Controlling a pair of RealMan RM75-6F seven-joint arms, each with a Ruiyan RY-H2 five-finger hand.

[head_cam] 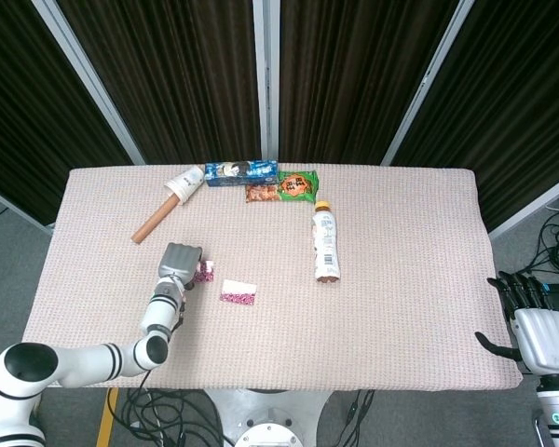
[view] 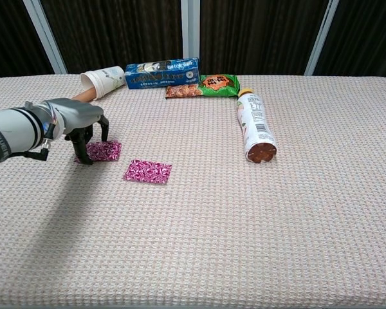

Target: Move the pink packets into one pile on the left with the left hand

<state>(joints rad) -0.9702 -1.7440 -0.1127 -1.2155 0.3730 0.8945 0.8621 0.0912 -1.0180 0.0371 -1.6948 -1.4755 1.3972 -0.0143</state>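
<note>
- Pink packet under the hand [view: 105,150]: lies flat on the table's left part, its left edge beneath the fingertips of the left hand [view: 79,118]; in the head view only its right edge shows [head_cam: 204,271].
- Second pink packet [view: 147,171]: flat on the cloth, just to the right of the first and nearer the front edge, apart from it, untouched.
- Left hand: arched over the first packet, fingers curled downward with tips at the packet's edge; whether they pinch it or merely touch it cannot be told.
- Right hand [head_cam: 537,331]: beyond the table's right front corner, fingers spread, holding nothing.
- Table [view: 309,212]: covered by a beige woven cloth.
- Far side: tipped paper cup [view: 103,79], blue box [view: 162,73], green snack bag [view: 217,84].
- Centre right: bottle [view: 254,126] lying on its side.
</note>
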